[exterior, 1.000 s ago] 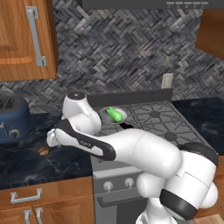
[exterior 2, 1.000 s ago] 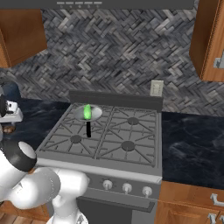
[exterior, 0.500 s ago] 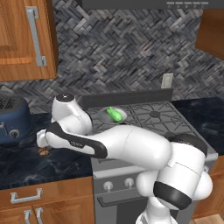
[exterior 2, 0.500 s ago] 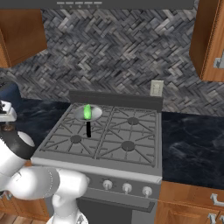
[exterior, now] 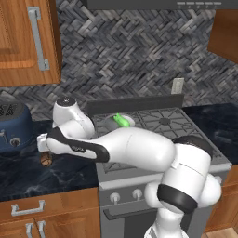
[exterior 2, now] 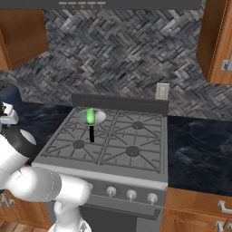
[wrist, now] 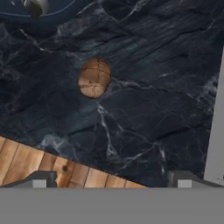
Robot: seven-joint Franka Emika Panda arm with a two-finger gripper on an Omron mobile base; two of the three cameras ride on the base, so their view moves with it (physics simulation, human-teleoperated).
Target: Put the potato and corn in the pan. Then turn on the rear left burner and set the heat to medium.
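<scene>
potato (wrist: 94, 78): brown, roundish, cracked walnut-like skin; lying on the dark marbled counter (wrist: 153, 65) left of the stove, toward its front edge; partly hidden by the arm in the left base view (exterior: 45, 160)
gripper (wrist: 111, 179): poised above the counter, nothing held; fingertips (wrist: 40, 179) set wide apart, the potato seen beyond them, untouched; hand visible at the arm's far left end in the left base view
corn (exterior 2: 90, 115): bright green, tapered; resting in the pan (exterior 2: 100, 117); cob almost wholly visible in the left base view (exterior: 122, 120)
pan: shallow, silver-grey, black handle; seated on the rear left burner
toaster (exterior: 14, 130): blue, rounded; at the counter's back left; cut off by the frame edge
stove knobs (exterior 2: 131, 195): small, grey; settings not readable
</scene>
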